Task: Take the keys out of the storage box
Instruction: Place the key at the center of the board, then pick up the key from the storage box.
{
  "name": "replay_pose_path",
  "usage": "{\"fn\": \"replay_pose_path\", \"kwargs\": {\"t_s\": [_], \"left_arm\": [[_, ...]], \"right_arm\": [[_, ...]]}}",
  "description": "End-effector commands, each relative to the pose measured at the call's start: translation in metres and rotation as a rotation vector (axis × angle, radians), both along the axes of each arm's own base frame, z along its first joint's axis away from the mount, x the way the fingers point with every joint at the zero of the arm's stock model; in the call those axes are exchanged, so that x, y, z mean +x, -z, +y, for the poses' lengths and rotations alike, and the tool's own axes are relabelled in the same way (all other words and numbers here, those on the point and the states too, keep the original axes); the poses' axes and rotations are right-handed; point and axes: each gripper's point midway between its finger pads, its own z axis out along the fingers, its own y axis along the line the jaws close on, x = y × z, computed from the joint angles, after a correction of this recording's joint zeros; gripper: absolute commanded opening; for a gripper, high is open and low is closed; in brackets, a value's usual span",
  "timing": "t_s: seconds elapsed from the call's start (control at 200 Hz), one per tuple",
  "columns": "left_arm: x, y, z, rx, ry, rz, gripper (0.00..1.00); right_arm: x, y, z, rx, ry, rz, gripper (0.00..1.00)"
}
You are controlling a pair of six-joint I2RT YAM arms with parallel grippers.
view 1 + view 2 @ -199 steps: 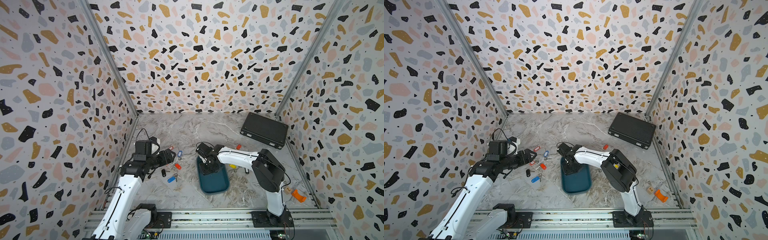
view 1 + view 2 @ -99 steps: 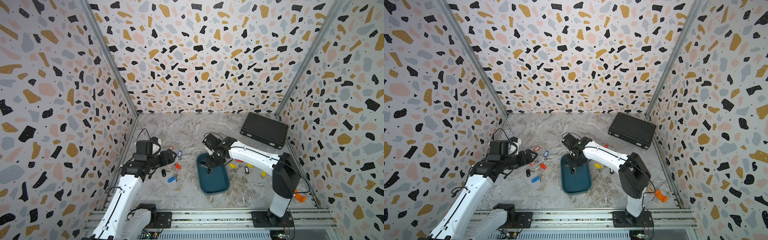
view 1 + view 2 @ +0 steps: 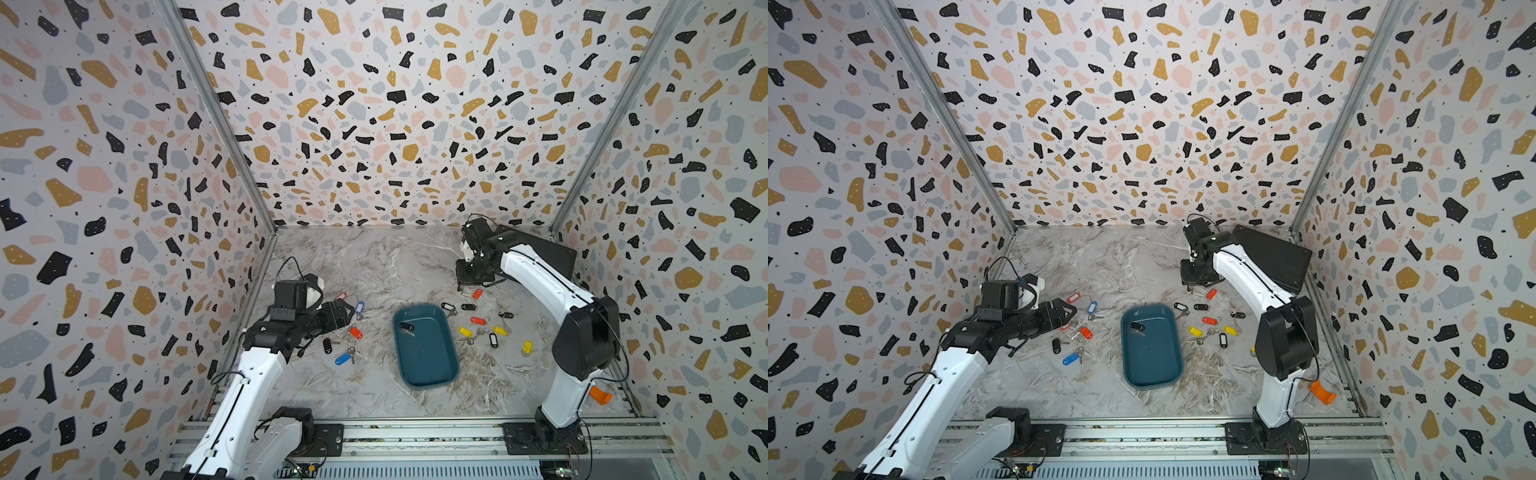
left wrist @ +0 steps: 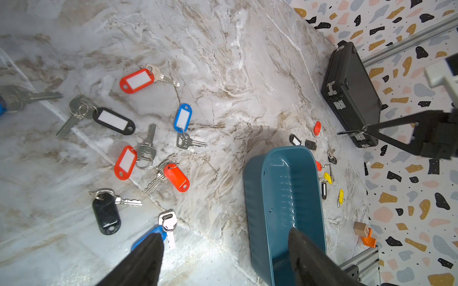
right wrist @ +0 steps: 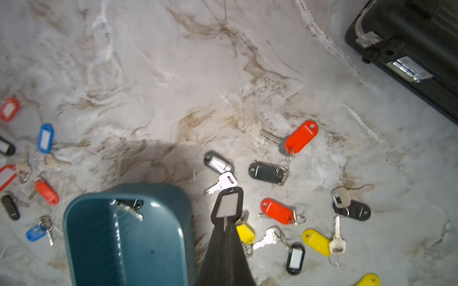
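Marble tabletop point(image 3: 374, 266); right hand point(image 5: 225, 222) pinching black-tag key point(image 5: 226, 204); left hand point(image 4: 225, 234) spread, touching nothing

Teal storage box point(image 3: 428, 357) holds one key point(image 3: 406, 327); other keys point(image 3: 478, 320) lie outside.

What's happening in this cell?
Right end effector is shut on a black-tagged key, held over the table, outside the tray. A lone key sits in the tray; other keys lie on the table on both sides. Left end effector is open and empty, near the left group.
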Motion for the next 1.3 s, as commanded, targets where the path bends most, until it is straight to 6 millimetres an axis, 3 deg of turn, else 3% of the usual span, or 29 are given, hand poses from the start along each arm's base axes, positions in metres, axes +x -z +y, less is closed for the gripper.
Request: {"fn": "replay_pose_path", "kwargs": {"t_s": [0.0, 0.18, 0.37, 0.566, 0.586, 0.606, 0.671, 0.781, 0.886, 1.051, 1.191, 1.297], "left_arm": [[0.002, 0.002, -0.002, 0.007, 0.018, -0.011, 0.83], [0.001, 0.004, -0.004, 0.016, 0.026, -0.002, 0.83], [0.000, 0.007, -0.006, 0.022, 0.033, 0.009, 0.83], [-0.001, 0.010, -0.009, 0.026, 0.046, 0.019, 0.83], [-0.001, 0.010, -0.010, 0.027, 0.047, 0.019, 0.83], [-0.001, 0.010, -0.010, 0.028, 0.049, 0.022, 0.83], [-0.002, 0.011, -0.011, 0.036, 0.055, 0.023, 0.83], [-0.004, 0.012, -0.015, 0.060, 0.072, 0.023, 0.83], [-0.008, 0.013, -0.021, 0.097, 0.100, 0.024, 0.83], [-0.016, 0.016, -0.038, 0.208, 0.165, 0.039, 0.80], [-0.018, 0.010, -0.063, 0.303, 0.226, 0.048, 0.76], [-0.016, 0.003, -0.089, 0.356, 0.262, 0.049, 0.74]], "right_arm": [[0.024, 0.014, -0.002, 0.017, -0.001, 0.017, 0.00], [0.061, 0.046, -0.004, 0.055, 0.044, 0.068, 0.00], [0.073, 0.066, -0.006, 0.068, 0.067, 0.104, 0.00], [0.071, 0.061, -0.010, 0.075, 0.063, 0.099, 0.40], [0.070, 0.058, -0.010, 0.074, 0.060, 0.094, 0.59], [0.070, 0.056, -0.012, 0.072, 0.059, 0.089, 0.72], [0.068, 0.045, -0.016, 0.061, 0.053, 0.071, 0.79], [0.059, 0.025, -0.024, 0.047, 0.044, 0.038, 0.77], [0.039, 0.002, -0.033, 0.038, 0.037, 0.005, 0.69], [-0.015, -0.033, -0.052, 0.056, 0.048, -0.077, 0.47], [-0.066, -0.046, -0.064, 0.097, 0.039, -0.118, 0.36], [-0.093, -0.048, -0.068, 0.124, 0.036, -0.119, 0.27]]}}
